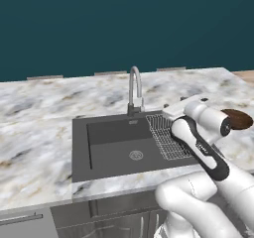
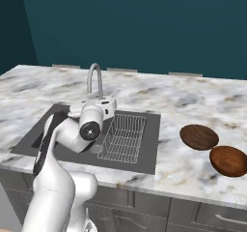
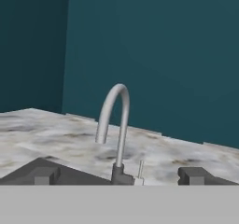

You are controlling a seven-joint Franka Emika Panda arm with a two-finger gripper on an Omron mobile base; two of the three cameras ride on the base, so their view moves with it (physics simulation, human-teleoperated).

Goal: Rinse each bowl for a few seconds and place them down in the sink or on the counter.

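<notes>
Bowls [image 2: 198,137] untouched; gripper [image 3: 119,176] (fingers spread) faces faucet [image 3: 114,120].

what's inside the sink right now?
In the sink: a wire rack on its right side and the drain. No bowls; both sit on the counter. The arm hides part of the basin.

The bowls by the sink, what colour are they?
Reddish-brown bowls, wood-look, clearest in the right base view.
</notes>
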